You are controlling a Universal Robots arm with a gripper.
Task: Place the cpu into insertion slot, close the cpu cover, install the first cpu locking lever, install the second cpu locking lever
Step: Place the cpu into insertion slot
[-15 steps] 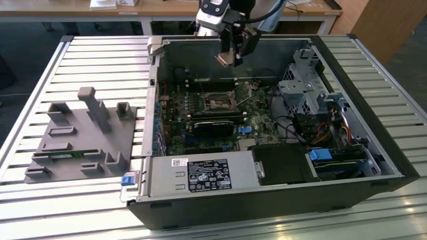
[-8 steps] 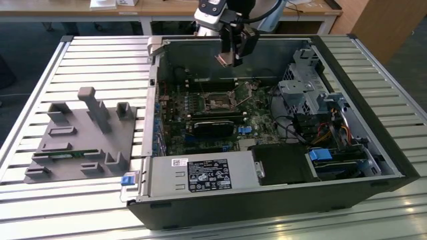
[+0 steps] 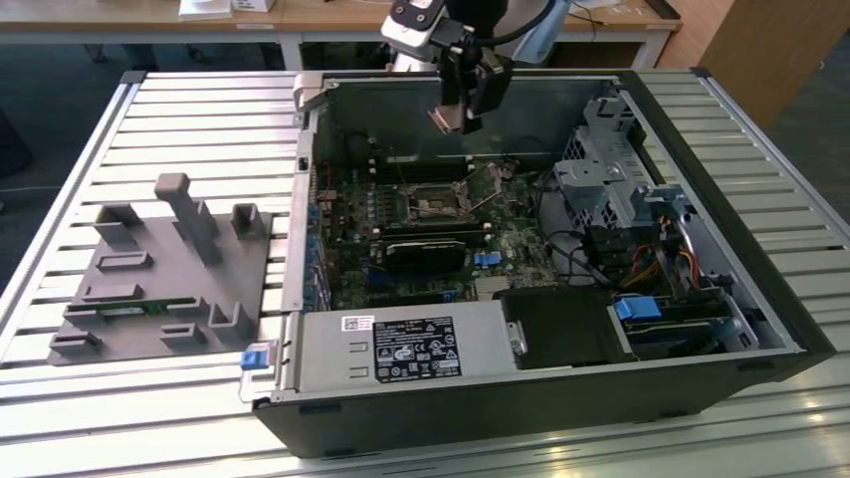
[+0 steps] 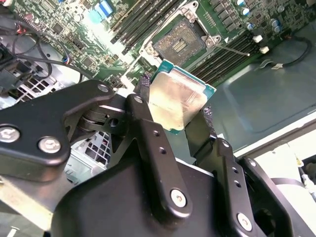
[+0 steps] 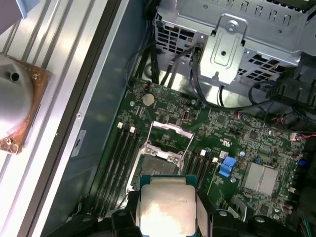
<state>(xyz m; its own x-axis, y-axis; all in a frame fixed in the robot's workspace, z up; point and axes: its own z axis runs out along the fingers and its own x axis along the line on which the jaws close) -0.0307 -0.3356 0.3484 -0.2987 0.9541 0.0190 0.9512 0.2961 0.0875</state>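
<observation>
Exterior view: step one is running. The pincer (image 3: pixel 452 121) is hanging over the open case (image 3: pixel 531 408), clamping the cpu (image 3: pixel 443 118) well above the slot (image 3: pixel 439 206). The case is sitting on the table (image 3: pixel 80 149) and holding the board, drive cage and power supply. Beside it, a grey fixture (image 3: pixel 186 289) is carrying a green strip (image 3: pixel 133 310) in one pocket. I can't tell what the other pockets are holding.

Second wrist view: the fingers (image 4: pixel 200 131) are gripping the cpu (image 4: pixel 180 101) by two opposite edges, metal top facing the camera. The slot (image 4: pixel 180 44) is showing a bare dark centre, so nothing is sitting in it yet, and chip and slot are well apart.

First wrist view: the cover (image 5: pixel 170 129) is standing hinged open at the far side of the slot (image 5: pixel 158 165), leaving it exposed. The cpu (image 5: pixel 165 207) is hovering just short of it.

My read: the placing is calling for the chip edges squared to the socket rim, a level descent and clearance from the raised cover. A tilted drop is risking the contacts.
</observation>
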